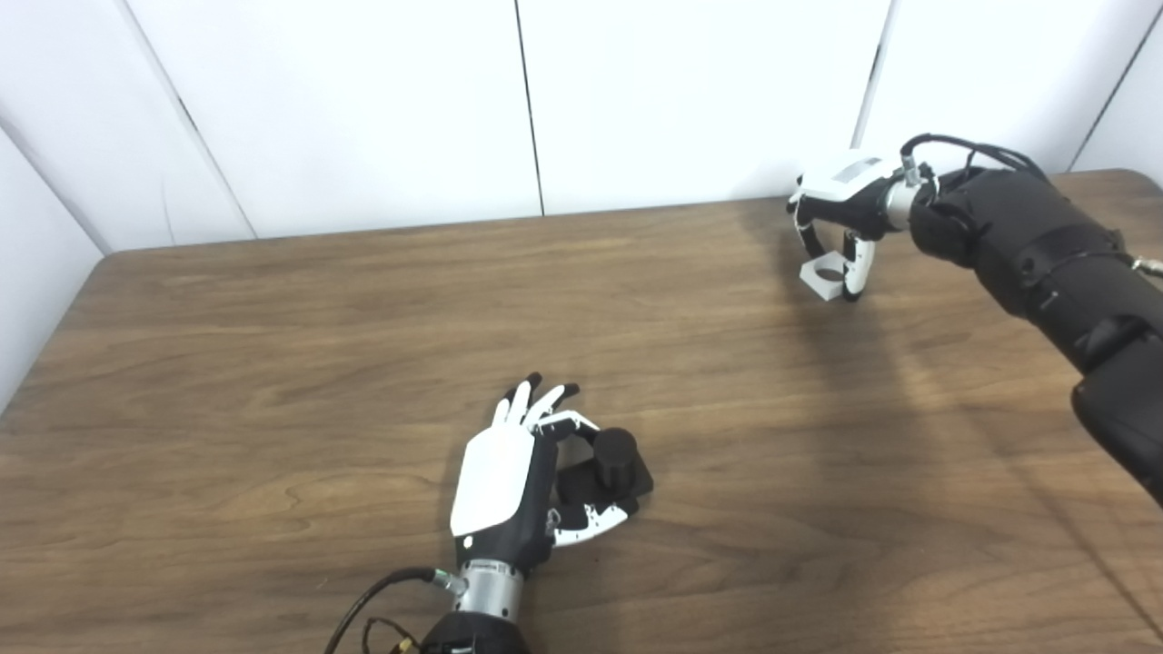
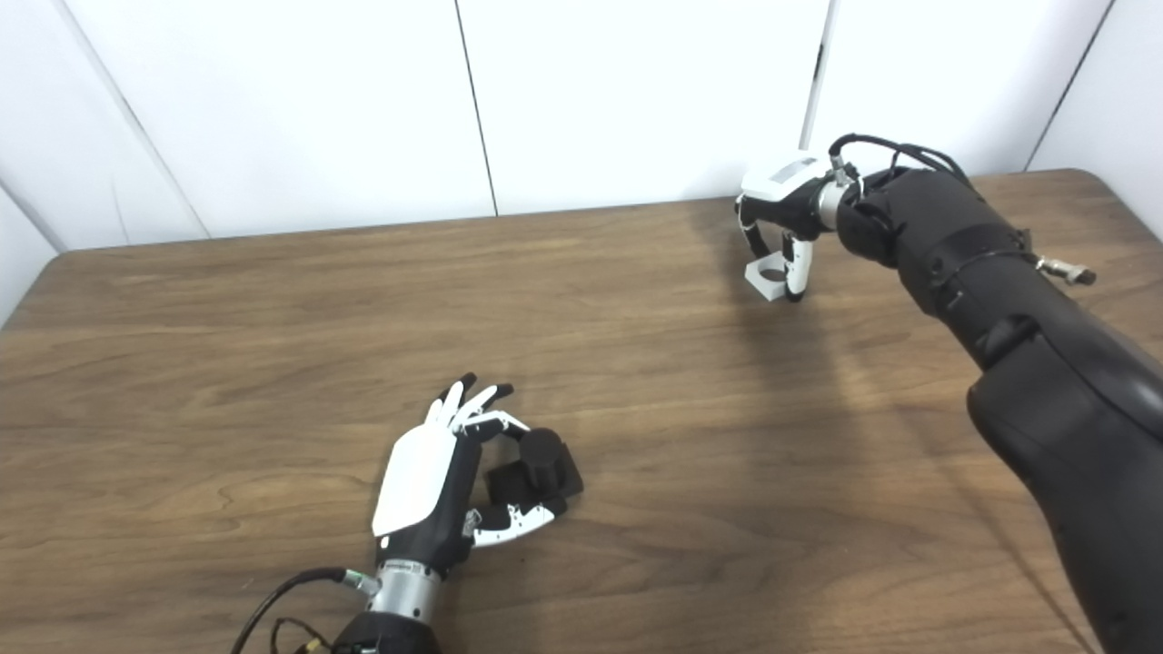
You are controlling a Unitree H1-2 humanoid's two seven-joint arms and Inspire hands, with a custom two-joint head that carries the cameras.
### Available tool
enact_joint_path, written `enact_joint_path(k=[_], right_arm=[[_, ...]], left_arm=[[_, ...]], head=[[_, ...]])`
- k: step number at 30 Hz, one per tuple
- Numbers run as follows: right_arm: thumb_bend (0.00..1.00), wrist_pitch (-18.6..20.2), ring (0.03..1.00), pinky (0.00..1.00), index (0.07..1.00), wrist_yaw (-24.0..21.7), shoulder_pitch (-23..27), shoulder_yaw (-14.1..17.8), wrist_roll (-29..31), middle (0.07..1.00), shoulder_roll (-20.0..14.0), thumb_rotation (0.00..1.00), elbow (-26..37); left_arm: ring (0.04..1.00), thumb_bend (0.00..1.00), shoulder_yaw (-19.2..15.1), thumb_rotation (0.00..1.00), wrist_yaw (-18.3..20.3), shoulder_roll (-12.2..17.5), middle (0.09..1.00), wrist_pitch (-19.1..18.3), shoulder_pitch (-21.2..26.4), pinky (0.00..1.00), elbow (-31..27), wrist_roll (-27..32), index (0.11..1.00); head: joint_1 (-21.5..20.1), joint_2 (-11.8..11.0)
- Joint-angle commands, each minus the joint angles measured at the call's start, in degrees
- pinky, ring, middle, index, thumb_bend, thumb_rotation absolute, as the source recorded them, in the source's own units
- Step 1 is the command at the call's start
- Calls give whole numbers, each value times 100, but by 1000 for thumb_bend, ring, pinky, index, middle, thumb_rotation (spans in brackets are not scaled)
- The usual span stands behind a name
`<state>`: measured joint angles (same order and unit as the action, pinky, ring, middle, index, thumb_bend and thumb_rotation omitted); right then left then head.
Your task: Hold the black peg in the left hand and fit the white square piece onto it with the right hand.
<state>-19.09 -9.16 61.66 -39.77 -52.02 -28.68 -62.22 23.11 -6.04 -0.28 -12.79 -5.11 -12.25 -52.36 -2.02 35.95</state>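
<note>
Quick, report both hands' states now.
Left hand: shut on the black peg, which rests on the table.
Right hand: shut on the white piece, at the table's far side.

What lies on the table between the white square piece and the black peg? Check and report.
Nothing visible: only bare table lies between the white square piece at the right robot hand and the black peg at the left robot hand.

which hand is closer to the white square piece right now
Right. The right hand has its fingers around the white square piece at the table's far right. The left hand is far away, near the front, at the black peg.
</note>
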Motion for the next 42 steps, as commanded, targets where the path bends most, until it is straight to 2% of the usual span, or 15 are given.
enact_joint_path(k=[1,5,8,18,23,29,33,42], right_arm=[[525,7,1000,988,487,50,171,142,151,895,-73,137,220],[525,54,997,989,487,-81,30,323,284,891,-155,138,605],[525,182,1000,998,487,-286,-146,509,351,895,-244,139,1138],[525,698,1000,1000,487,-1469,-729,1014,533,897,-516,139,3350],[525,826,999,995,488,-2007,-960,1189,610,890,-568,140,4372],[525,1002,995,993,489,-2649,-1286,1372,867,877,-520,138,5730],[525,1301,1000,1000,489,-3175,-1450,1446,1073,884,-396,136,6525],[525,1608,1000,999,490,-3926,-1561,1406,1201,894,-173,140,7552]], left_arm=[[1000,519,-30,72,50,48,889,-192,-25,1000,151,-209,485],[1000,519,-58,70,79,50,892,-161,-13,1000,150,-113,485],[1000,519,-79,69,84,55,893,-148,-9,1000,155,-70,485],[1000,520,-92,68,158,119,894,-118,-4,1000,125,-20,486],[1000,520,-102,69,219,145,892,-156,-17,1000,84,-79,486],[1000,520,-128,68,231,159,892,-130,-36,1000,76,-46,485],[1000,520,-134,67,238,147,896,-101,-42,1000,90,15,485],[1000,519,-120,67,220,113,896,-94,-37,1000,126,27,485]], head=[[-5,4],[-16,4],[-18,6],[-22,45],[-47,58],[-68,85],[-60,97],[-63,115]])
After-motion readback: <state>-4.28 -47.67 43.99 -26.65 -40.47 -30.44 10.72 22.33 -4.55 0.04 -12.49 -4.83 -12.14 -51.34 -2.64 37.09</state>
